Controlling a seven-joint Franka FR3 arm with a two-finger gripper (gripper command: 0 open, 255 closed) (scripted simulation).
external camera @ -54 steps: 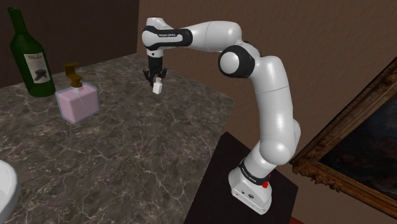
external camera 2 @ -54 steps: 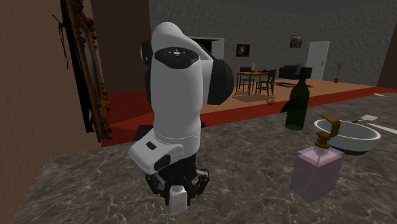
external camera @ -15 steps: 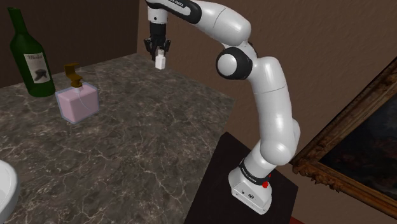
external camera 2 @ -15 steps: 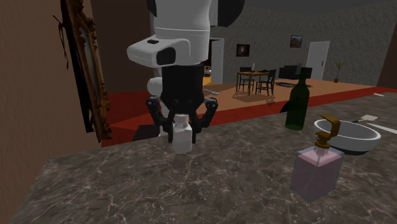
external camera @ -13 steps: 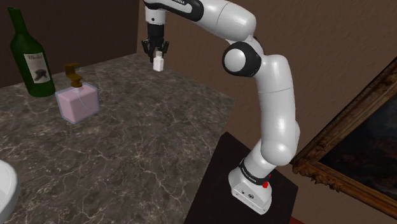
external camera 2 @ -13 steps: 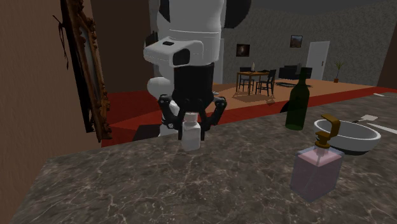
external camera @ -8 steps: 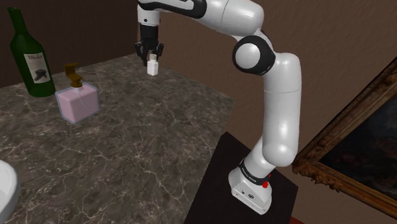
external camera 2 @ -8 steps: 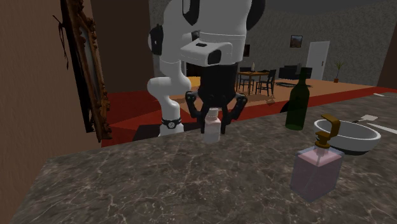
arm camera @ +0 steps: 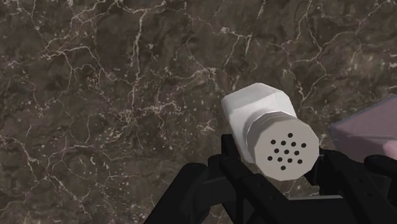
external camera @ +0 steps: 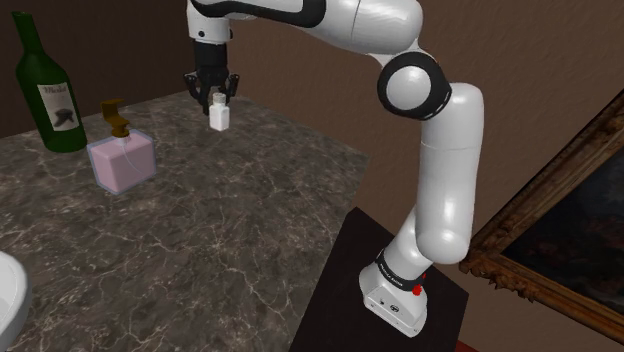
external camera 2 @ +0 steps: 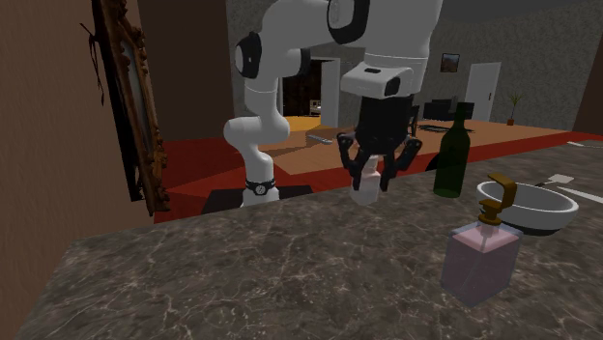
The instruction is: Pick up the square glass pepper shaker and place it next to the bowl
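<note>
Shaker [external camera: 219, 117], a white square one, hung upright in the pincer [external camera: 214, 100], whose black fingers were clamped on its neck just below the holed cap [arm camera: 283, 147]. That high grip left the body free beneath, so it could, I judged, be set down flat without the fingers striking the desk [external camera: 200, 250]. It was in the air, clear of the desk, near the pink dispenser [external camera: 121, 160] on the side away from the bowl [external camera: 8, 290]. Carrying it raised seemed meant to pass over or round the dispenser, which stood between shaker and bowl. A green bottle [external camera: 45, 90] stood just behind the dispenser. The pincer pointed straight down. Above it the wrist bent sharply, the forearm ran level high over the desk, and the rest of the arm [external camera: 445, 170] rose nearly upright from the stand [external camera: 395, 300], well apart from the dispenser.
</note>
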